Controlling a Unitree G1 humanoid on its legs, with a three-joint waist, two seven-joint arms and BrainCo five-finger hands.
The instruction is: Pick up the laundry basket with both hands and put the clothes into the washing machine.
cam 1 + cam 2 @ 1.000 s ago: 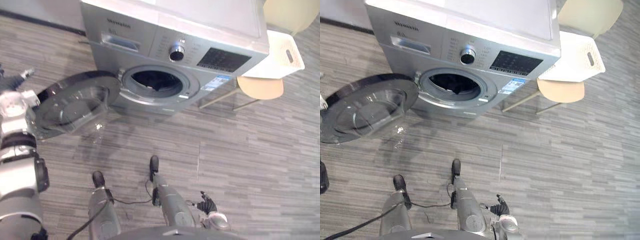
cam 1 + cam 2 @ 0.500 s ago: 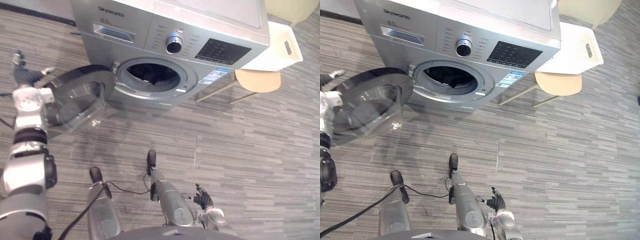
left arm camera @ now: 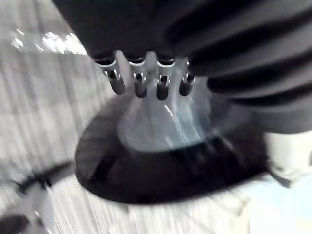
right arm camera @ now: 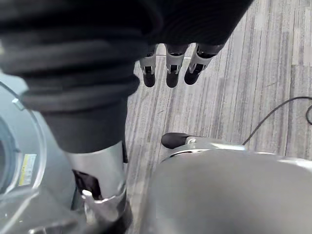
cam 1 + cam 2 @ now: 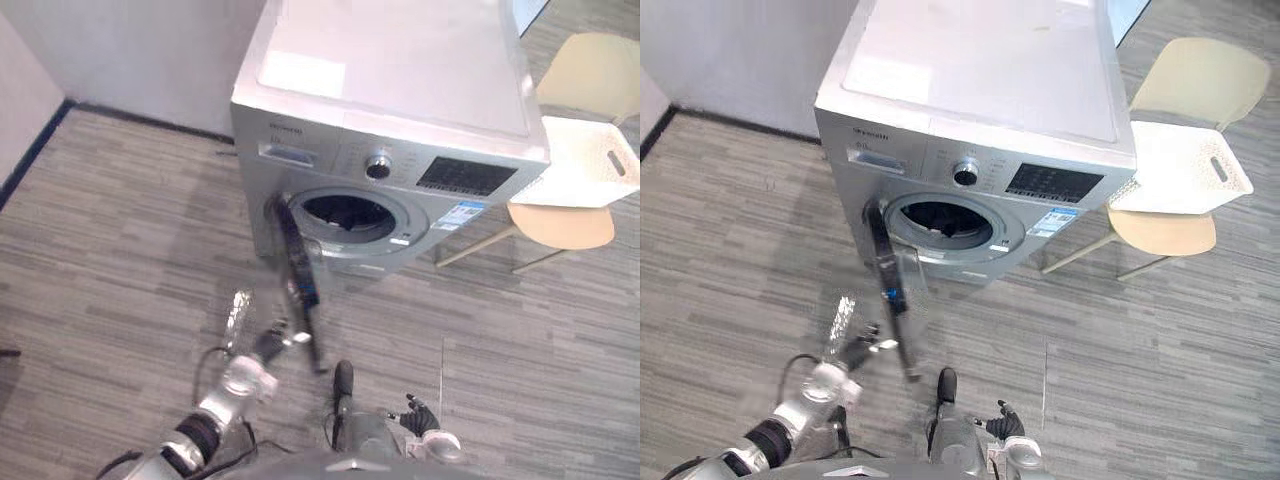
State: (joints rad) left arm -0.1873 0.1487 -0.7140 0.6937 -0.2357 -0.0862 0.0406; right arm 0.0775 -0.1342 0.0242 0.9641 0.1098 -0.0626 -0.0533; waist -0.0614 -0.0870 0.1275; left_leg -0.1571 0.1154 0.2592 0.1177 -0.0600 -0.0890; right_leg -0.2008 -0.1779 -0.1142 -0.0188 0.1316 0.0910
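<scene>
The washing machine (image 5: 400, 120) stands on the grey plank floor (image 5: 120, 230), with its round door (image 5: 298, 285) swung out from the left side of the opening and seen edge-on from the head. The drum opening (image 5: 350, 213) is dark inside; what lies in it I cannot tell. The left hand (image 5: 265, 345) is low by the door's lower edge. From its wrist, the fingers (image 3: 139, 84) reach out straight in a row toward the door's clear bowl, curled round nothing; whether they touch the glass is too blurred to call. The right hand (image 5: 418, 417) hangs low near the view's bottom edge, well apart from the machine. Its fingers (image 4: 170, 73) are relaxed, pointing down at the floor and holding nothing. And the white laundry basket (image 5: 585, 165)? It sits on the seat of the beige chair (image 5: 560, 225), just beside the machine's right side and well apart from both hands.
</scene>
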